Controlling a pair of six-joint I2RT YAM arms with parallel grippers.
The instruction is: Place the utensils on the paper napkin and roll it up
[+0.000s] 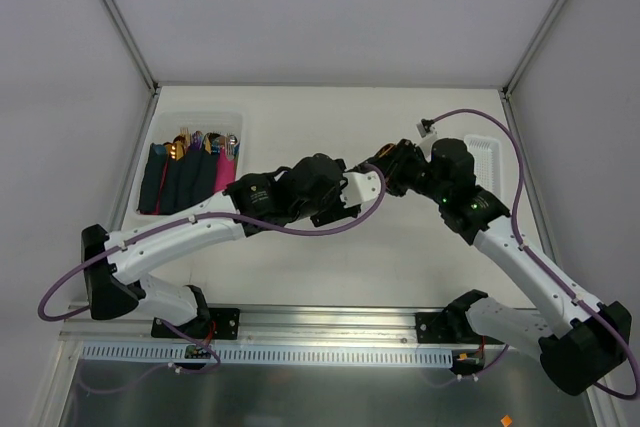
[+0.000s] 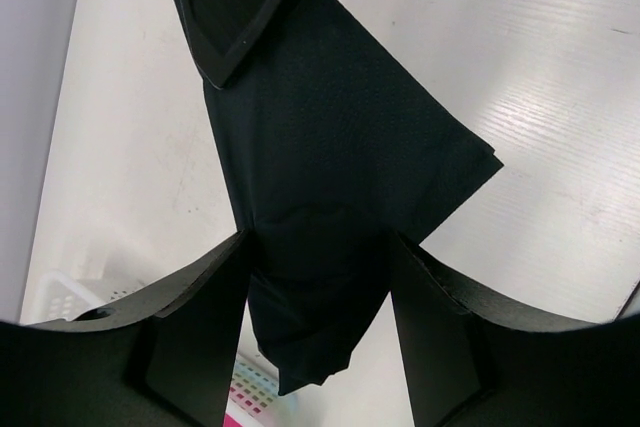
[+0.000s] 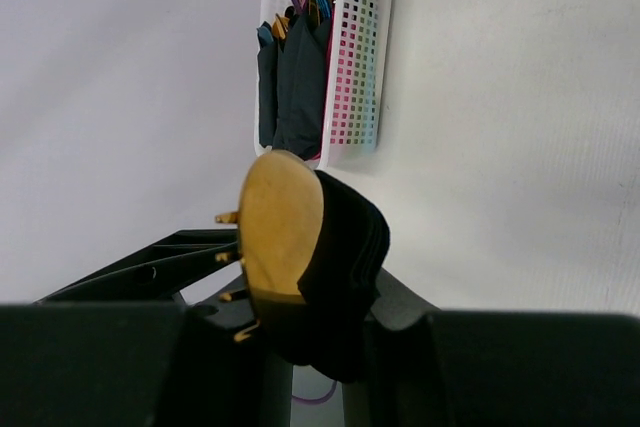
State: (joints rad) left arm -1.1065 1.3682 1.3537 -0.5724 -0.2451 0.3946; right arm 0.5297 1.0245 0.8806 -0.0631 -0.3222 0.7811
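Right wrist view: your right gripper [image 3: 300,312] clamps the paper napkin [image 3: 345,247] wrapped round a gold spoon [image 3: 280,227], white basket [image 3: 360,57] at twelve o'clock. Left gripper [image 2: 320,282] straddles its loose tail (pinching or not, you cannot tell), probably to steady it.

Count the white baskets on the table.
2. The left basket sits at the back left, holding rolled napkins; the right basket stands beside the right arm, partly hidden by it.

Illum. bright, even, diffuse; shadows soft; mild glare on table [image 2: 560,87] at 2 o'clock, left wrist view; near foreground defocused.
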